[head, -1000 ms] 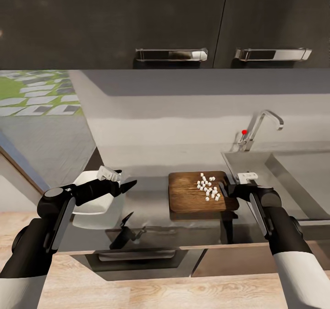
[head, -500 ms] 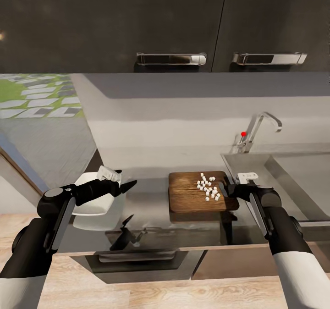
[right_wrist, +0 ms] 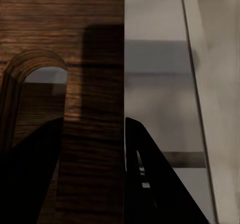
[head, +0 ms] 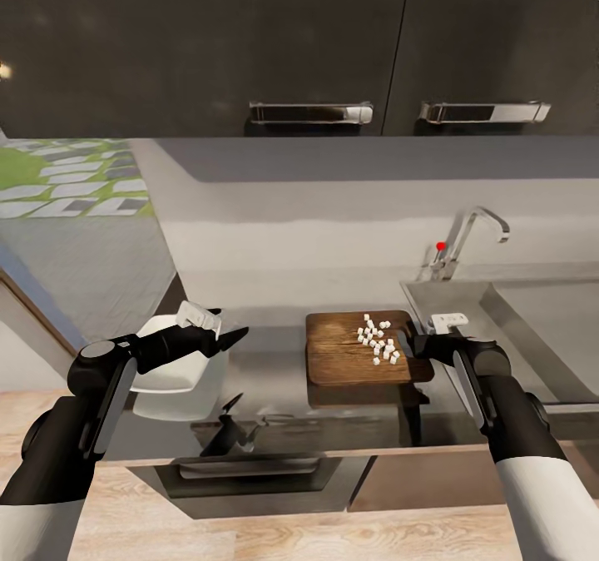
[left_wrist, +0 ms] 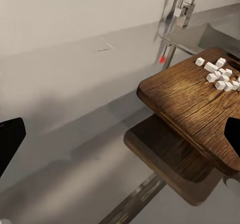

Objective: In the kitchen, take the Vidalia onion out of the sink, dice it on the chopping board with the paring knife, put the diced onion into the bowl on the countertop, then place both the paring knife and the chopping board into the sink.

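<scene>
Board (head: 345, 353): dark brown wood, held up above the countertop (head: 266, 361) by the right gripper, just left of the sink (head: 532, 328); the left wrist view shows it raised clear of the glossy surface, with its reflection beneath.
Diced onion (head: 378, 340): small white cubes clustered on the board's right half.
Right gripper (head: 408, 346): at the board's right edge. The right wrist view shows its two dark fingers (right_wrist: 150, 184) clamped on either side of the strip of wood beside the slot handle.
Bowl (head: 170, 361): white, on the countertop at left, well apart from the board.
Left gripper (head: 229, 335): above the bowl's right rim, pointing toward the board, fingers spread wide, holding nothing.
Tap (head: 466, 240): chrome, red dot, behind the sink.
Upper cabinets (head: 249, 45): dark, glossy.
</scene>
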`<state>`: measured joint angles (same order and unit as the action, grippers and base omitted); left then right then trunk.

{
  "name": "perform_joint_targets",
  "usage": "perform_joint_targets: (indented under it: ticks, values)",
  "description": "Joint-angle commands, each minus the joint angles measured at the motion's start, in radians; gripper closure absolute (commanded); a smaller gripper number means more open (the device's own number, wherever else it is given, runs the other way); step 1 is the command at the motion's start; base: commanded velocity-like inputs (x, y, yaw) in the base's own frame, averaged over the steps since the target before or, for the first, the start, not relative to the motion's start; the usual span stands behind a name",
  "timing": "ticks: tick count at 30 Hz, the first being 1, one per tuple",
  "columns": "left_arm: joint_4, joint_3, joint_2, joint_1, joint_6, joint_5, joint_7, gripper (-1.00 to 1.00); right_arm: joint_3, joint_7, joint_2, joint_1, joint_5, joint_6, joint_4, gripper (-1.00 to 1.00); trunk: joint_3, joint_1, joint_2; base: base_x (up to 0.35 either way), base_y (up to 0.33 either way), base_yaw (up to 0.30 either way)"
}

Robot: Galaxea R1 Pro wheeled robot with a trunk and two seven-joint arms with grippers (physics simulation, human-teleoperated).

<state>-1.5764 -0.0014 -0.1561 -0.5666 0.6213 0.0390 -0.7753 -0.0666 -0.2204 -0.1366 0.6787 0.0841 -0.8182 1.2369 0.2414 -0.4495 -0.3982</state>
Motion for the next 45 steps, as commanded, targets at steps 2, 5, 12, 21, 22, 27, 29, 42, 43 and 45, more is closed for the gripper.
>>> perform_joint_targets:
  ticks: [2, 5, 12, 21, 22, 27, 29, 42, 43, 45]
  values:
    - [-0.001, 0.0, 0.0, -0.001, 0.008, 0.004, -0.001, -1.0, -0.001, -0.008, 0.0, 0.001, 0.008, -0.004, 0.001, 1.0, 0.0, -0.001, -0.002, 0.0, 0.0, 0.0]
    - [-0.001, 0.0, 0.0, -0.001, 0.008, 0.004, -0.001, -1.0, -0.001, -0.008, 0.0, 0.001, 0.008, -0.004, 0.001, 1.0, -0.003, -0.001, -0.002, 0.0, 0.0, 0.0]
    - [-0.001, 0.0, 0.0, -0.001, 0.008, 0.004, -0.001, -1.0, -0.001, -0.008, 0.0, 0.001, 0.008, -0.004, 0.001, 1.0, -0.011, -0.001, -0.002, 0.0, 0.0, 0.0]
    - [-0.001, 0.0, 0.0, -0.001, 0.008, 0.004, -0.001, -1.0, -0.001, -0.008, 0.0, 0.001, 0.008, -0.004, 0.001, 1.0, -0.021, -0.001, -0.002, 0.0, 0.0, 0.0]
    - [-0.001, 0.0, 0.0, -0.001, 0.008, 0.004, -0.001, -1.0, -0.001, -0.008, 0.0, 0.001, 0.008, -0.004, 0.001, 1.0, -0.022, -0.001, -0.002, 0.0, 0.0, 0.0]
    - [-0.001, 0.0, 0.0, -0.001, 0.008, 0.004, -0.001, -1.0, -0.001, -0.008, 0.0, 0.001, 0.008, -0.004, 0.001, 1.0, -0.028, -0.001, -0.002, 0.0, 0.0, 0.0]
    - [-0.001, 0.0, 0.0, -0.001, 0.008, 0.004, -0.001, -1.0, -0.001, -0.008, 0.0, 0.001, 0.008, -0.004, 0.001, 1.0, -0.03, -0.001, -0.002, 0.0, 0.0, 0.0]
    - [-0.001, 0.0, 0.0, -0.001, 0.008, 0.004, -0.001, -1.0, -0.001, -0.008, 0.0, 0.001, 0.008, -0.004, 0.001, 1.0, -0.044, -0.001, -0.002, 0.0, 0.0, 0.0]
    - [-0.001, 0.0, 0.0, -0.001, 0.008, 0.004, -0.001, -1.0, -0.001, -0.008, 0.0, 0.001, 0.008, -0.004, 0.001, 1.0, -0.045, -0.001, -0.002, 0.0, 0.0, 0.0]
    - [-0.001, 0.0, 0.0, -0.001, 0.008, 0.004, -0.001, -1.0, -0.001, -0.008, 0.0, 0.001, 0.008, -0.004, 0.001, 1.0, -0.047, -0.001, -0.002, 0.0, 0.0, 0.0]
